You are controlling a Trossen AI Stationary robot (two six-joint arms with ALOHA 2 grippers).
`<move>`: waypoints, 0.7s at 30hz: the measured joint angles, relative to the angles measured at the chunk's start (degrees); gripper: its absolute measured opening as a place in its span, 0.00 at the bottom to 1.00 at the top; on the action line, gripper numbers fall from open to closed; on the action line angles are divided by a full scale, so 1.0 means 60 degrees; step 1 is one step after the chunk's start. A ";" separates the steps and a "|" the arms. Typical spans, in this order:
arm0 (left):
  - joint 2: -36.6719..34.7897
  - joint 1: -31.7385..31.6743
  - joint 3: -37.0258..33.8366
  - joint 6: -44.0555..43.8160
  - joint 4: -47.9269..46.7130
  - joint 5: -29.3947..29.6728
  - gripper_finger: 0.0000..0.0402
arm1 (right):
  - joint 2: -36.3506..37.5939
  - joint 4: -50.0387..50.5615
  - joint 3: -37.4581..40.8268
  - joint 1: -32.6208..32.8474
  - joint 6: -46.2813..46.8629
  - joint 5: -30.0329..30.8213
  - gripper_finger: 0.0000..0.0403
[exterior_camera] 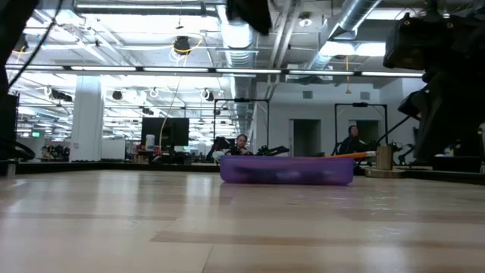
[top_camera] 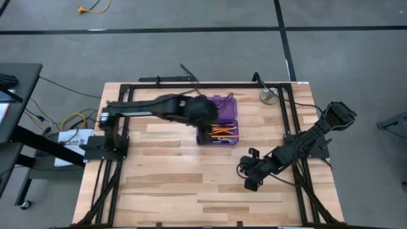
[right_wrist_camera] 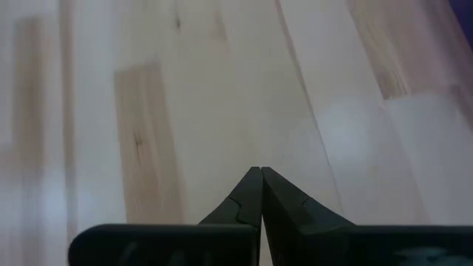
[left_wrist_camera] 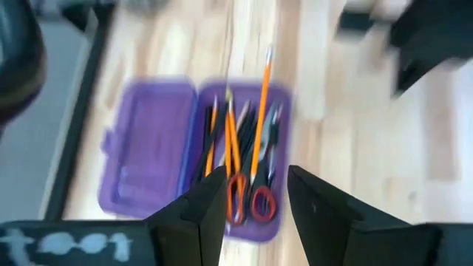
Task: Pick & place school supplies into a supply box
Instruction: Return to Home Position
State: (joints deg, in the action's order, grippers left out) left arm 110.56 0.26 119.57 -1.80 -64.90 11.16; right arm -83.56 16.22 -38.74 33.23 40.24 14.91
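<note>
In the purple box (top_camera: 226, 105), pencils (top_camera: 224, 131) lie lengthwise, left-right; left fingers (left_wrist_camera: 199, 214) partly open, right fingers (right_wrist_camera: 247, 199) together.

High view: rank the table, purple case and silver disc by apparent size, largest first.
1. table, by far the largest
2. purple case, lying open
3. silver disc, clearly the smallest

No near ties. All three sit at table level.

Open purple supply box (top_camera: 224, 104), packed with school supplies (top_camera: 219, 132).
Lies flat on the table (top_camera: 165, 191), about midway between its left and right edges and nearer the edge at the high view's top, with lid folded back flat beside the tray. Holds orange pencils (left_wrist_camera: 261, 111), black pens (left_wrist_camera: 245, 137) and red-handled scissors (left_wrist_camera: 250, 201) laid lengthwise side by side, with one pencil end jutting past the rim.
</note>
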 joint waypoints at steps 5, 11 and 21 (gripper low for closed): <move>-0.1526 0.0429 -0.1187 0.0047 0.1139 0.0115 0.33 | 0.0094 -0.1039 0.0000 -0.0234 -0.0699 -0.0073 0.00; -0.4557 0.0699 -0.6330 -0.0619 0.4836 0.0037 0.33 | 0.1042 -0.3128 0.0002 -0.0832 -0.2819 -0.2259 0.00; -0.9198 0.1850 -1.4165 -0.1037 1.2002 0.0894 0.33 | 0.4211 -0.1951 0.0346 -0.1202 -0.4919 -0.2931 0.00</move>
State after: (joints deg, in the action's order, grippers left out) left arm 55.37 11.36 34.58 -8.02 7.11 16.52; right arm -58.30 4.51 -36.67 26.02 10.73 -2.67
